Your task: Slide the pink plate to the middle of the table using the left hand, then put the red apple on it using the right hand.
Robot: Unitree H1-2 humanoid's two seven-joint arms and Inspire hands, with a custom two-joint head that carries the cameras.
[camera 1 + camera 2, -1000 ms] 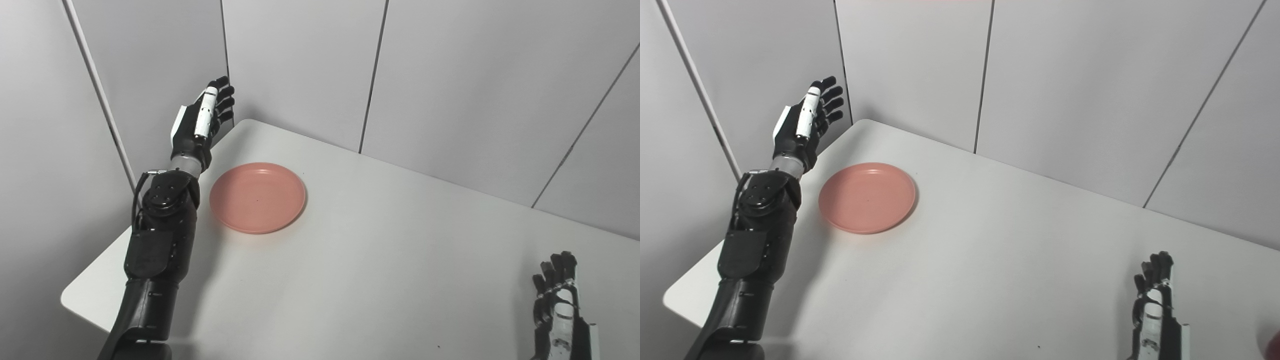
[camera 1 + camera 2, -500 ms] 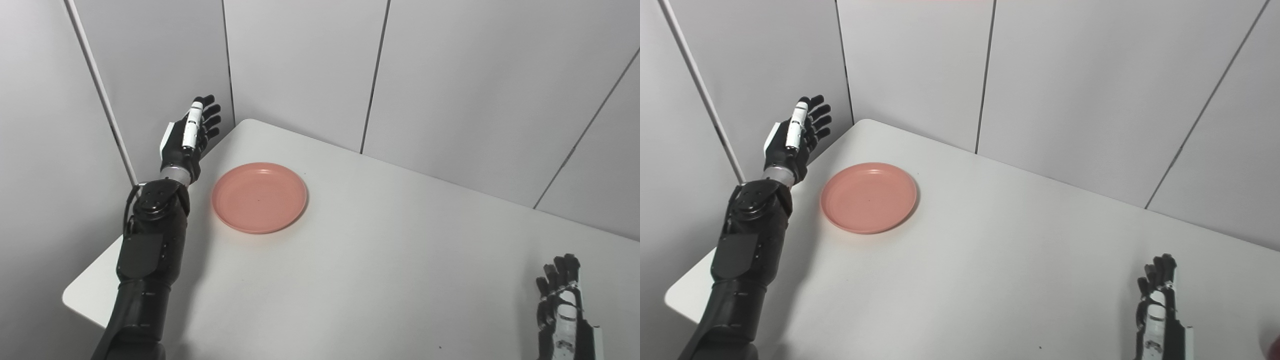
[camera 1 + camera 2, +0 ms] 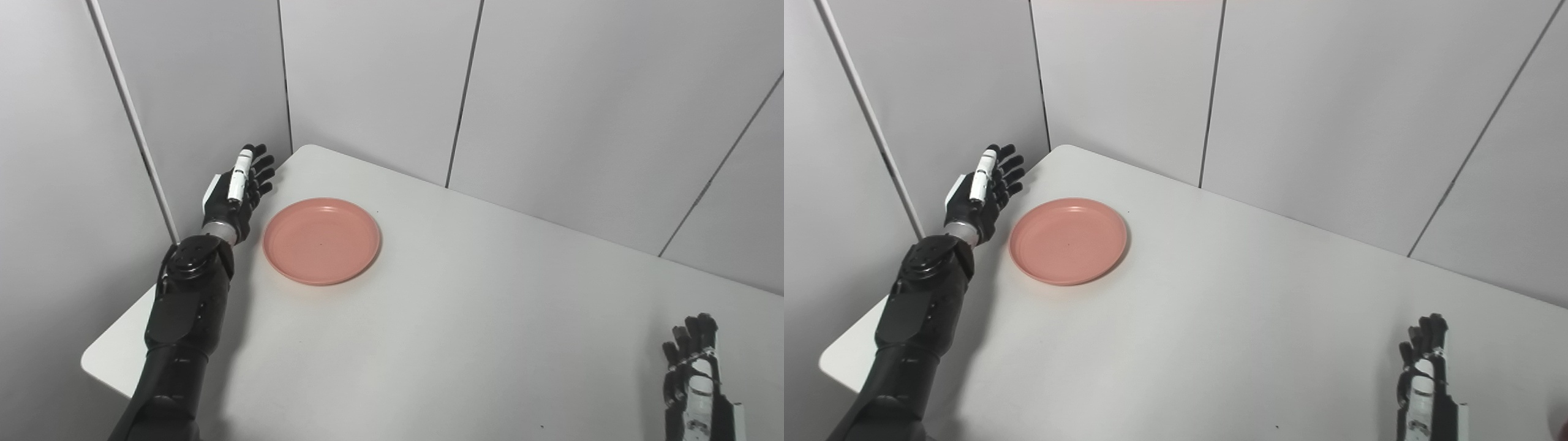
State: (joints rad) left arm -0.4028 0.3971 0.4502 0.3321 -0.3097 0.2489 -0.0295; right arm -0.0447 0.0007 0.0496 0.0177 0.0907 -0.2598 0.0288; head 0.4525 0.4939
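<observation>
Lowered since a second ago: left hand (image 3: pixel 236 193), fingers spread, empty, just beside the pink plate (image 3: pixel 321 240) at the counter's (image 3: pixel 465 331) left edge. Plate sits near the far-left corner; bare counter stretches rightward. Right hand (image 3: pixel 695 380), fingers apart, empty, at the near-right edge.

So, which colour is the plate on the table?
The plate is plain pink, with no pattern; the left eye view shows it best.
</observation>
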